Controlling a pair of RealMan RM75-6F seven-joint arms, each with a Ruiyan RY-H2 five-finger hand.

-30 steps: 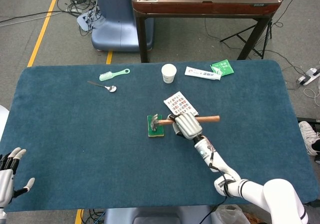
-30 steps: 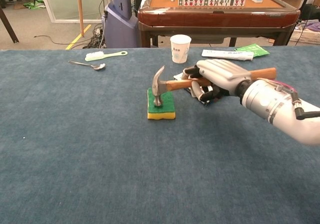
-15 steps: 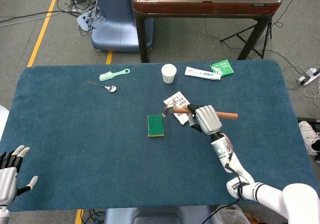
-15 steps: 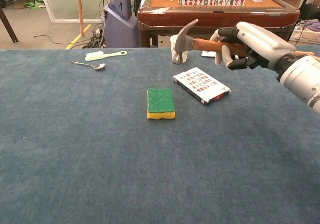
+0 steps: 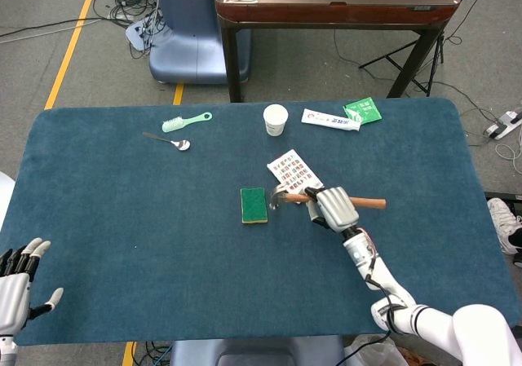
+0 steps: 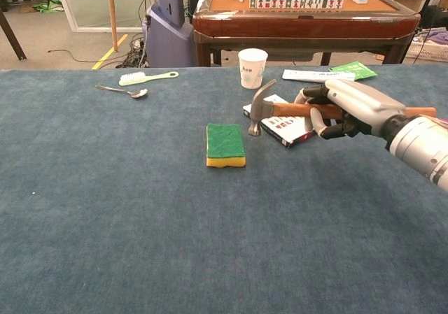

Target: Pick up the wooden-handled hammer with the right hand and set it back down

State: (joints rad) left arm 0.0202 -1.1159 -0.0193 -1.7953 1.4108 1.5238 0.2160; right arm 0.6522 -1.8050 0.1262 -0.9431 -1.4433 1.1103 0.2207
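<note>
My right hand (image 5: 332, 208) (image 6: 347, 108) grips the wooden-handled hammer (image 5: 371, 203) (image 6: 288, 108) around the middle of its handle. The hammer is held level above the table, its steel head (image 5: 277, 196) (image 6: 262, 106) pointing left and its handle end sticking out to the right. The head hangs just right of the green and yellow sponge (image 5: 254, 205) (image 6: 225, 145), over the near edge of a flat printed box (image 5: 294, 171) (image 6: 283, 123). My left hand (image 5: 18, 286) stays low at the table's near left corner with fingers spread, holding nothing.
A paper cup (image 5: 276, 120) (image 6: 253, 68), a toothpaste tube (image 5: 330, 120) (image 6: 315, 76) and a green packet (image 5: 363, 110) (image 6: 353, 69) lie at the back. A green brush (image 5: 185, 121) (image 6: 148, 77) and a spoon (image 5: 169, 141) (image 6: 123, 90) lie at the back left. A wooden table (image 5: 334, 7) stands beyond.
The right hand lifted the hammer off the sponge, carried it up and to the right, and has now lowered it again toward the table, just right of the sponge. The left hand barely moved.
</note>
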